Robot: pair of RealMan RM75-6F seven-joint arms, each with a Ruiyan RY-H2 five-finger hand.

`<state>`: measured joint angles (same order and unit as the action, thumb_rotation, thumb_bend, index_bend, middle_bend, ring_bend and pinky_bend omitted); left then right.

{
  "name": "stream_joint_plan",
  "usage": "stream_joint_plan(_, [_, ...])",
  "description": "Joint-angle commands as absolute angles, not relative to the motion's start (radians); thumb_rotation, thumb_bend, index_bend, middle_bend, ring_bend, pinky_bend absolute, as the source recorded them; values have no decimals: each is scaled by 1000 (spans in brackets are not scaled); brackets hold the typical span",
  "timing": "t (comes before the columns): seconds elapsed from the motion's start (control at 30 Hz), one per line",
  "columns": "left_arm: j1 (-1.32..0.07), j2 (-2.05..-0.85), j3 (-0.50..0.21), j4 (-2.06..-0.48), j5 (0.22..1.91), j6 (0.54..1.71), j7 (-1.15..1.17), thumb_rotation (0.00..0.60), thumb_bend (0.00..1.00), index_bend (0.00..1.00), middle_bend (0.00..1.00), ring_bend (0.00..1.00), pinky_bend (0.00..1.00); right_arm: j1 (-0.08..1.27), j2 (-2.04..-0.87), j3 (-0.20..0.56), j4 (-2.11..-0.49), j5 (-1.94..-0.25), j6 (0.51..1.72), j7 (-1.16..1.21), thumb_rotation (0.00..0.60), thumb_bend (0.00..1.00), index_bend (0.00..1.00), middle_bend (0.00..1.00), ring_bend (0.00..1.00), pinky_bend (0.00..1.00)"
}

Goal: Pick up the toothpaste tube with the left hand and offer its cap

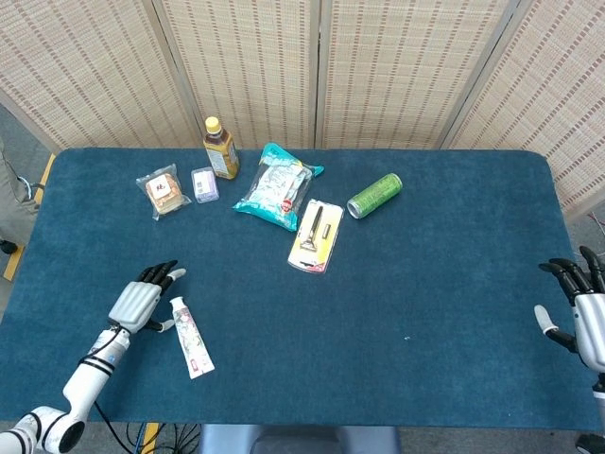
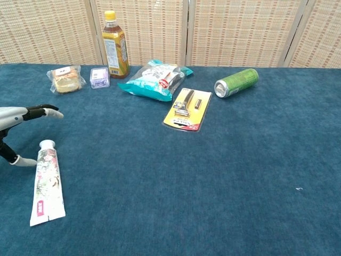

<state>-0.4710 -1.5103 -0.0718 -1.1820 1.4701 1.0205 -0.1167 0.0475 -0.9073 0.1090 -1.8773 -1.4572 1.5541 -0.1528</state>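
Left hand (image 1: 139, 305) near front-left corner of table (image 1: 454, 284), fingers spread, holding nothing; toothpaste tube (image 1: 191, 336) lies just right of it, cap toward the fingers, long axis running to the front edge. Right hand (image 1: 588, 322) open at right edge, well apart. Woven screens behind.

Your white toothpaste tube with the floral print (image 1: 191, 336) (image 2: 47, 182) lay flat on the blue felt, near the front-left edge. Its white cap (image 1: 176, 302) (image 2: 47, 143) pointed away from you toward the far side; the crimped flat end with a pink mark faced the front edge. Cap was on.
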Motion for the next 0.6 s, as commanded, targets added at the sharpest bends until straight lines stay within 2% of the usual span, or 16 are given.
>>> stream_joint_plan(0.03, [-489,-1516,-86,-1211,1473,1028,-108,600,131,0,0,0,57,45,-907,108,-1876,-1458,1557,-150,600,254,287,277,82,194])
stream_joint_plan(0.33, [-512,-1477,-93,-1360,1479,1046,-114,600,131,0,0,0,58,46,-910,108,-1868,-1459,1552,-142,600,254,287,277,82,194])
stream_joint_plan(0.5, [-525,-1419,-30,-1420,1570,1045,-134,600,131,7,0,0,57,48,-908,110,-1862,-1454,1545,-134,600,254,287,277,82,194])
stream_joint_plan(0.53, [-531,-1404,-17,-1429,1588,1040,-134,600,132,35,0,0,57,48,-907,111,-1862,-1454,1545,-133,600,254,287,276,82,194])
stream_joint_plan(0.6, [-540,-1377,2,-1451,1617,1037,-139,600,132,174,0,0,58,48,-907,110,-1861,-1455,1544,-131,600,254,287,277,82,194])
